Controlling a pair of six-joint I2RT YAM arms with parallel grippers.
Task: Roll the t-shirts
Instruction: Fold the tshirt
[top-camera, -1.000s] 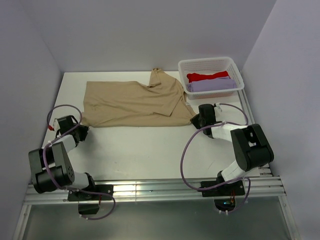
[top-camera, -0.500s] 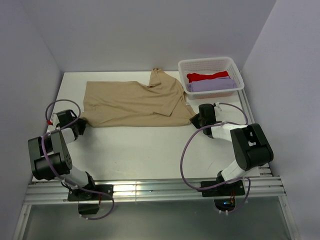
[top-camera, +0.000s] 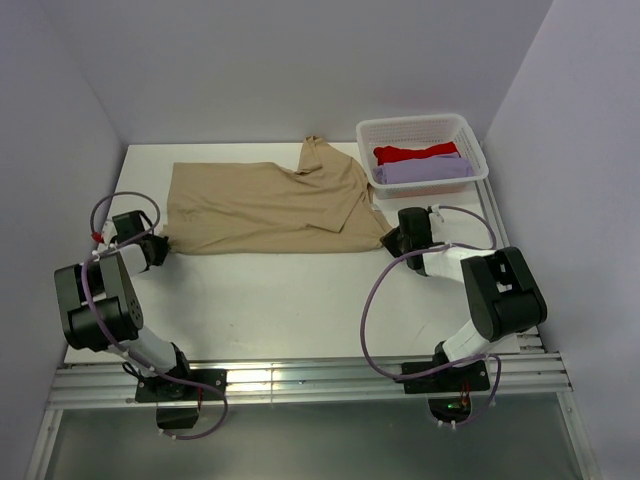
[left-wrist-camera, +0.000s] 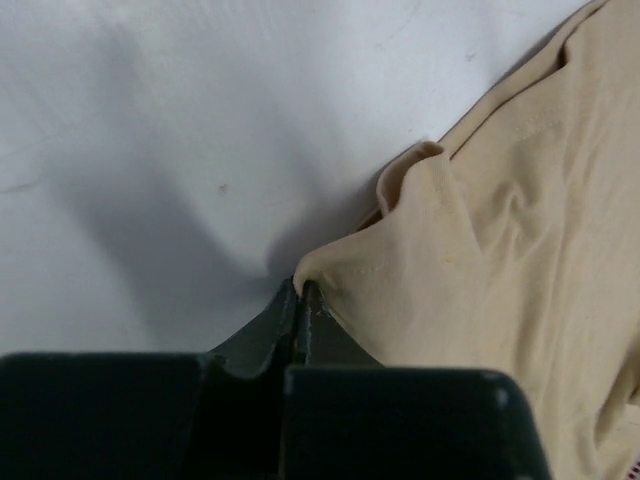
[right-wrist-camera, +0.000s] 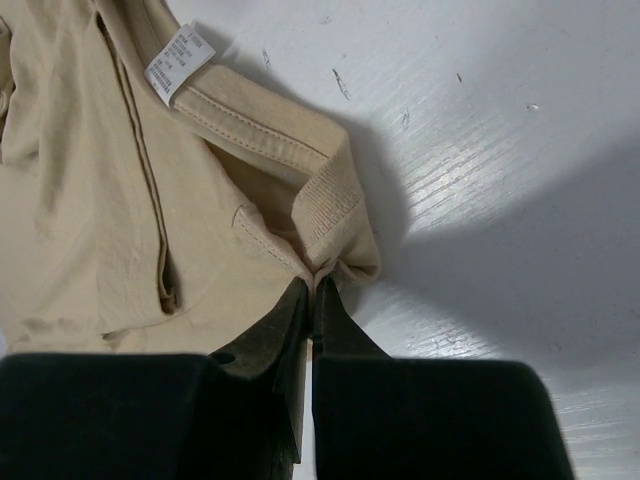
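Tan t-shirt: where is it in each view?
Top external: tan t-shirt spread flat on the far half of the table, left of the basket.
Left wrist: right side; left gripper pinches its corner.
Right wrist: upper left; right gripper pinches a fold below the neck label.
Shared landmark: the white table.

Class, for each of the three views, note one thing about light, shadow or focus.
Top external: soft even light, with a glare strip on the metal rail. Left wrist: a broad soft shadow lies on the table around the left gripper, beside the tan t-shirt. Right wrist: the neck label is sharp, while the body of the right gripper is dark and featureless.
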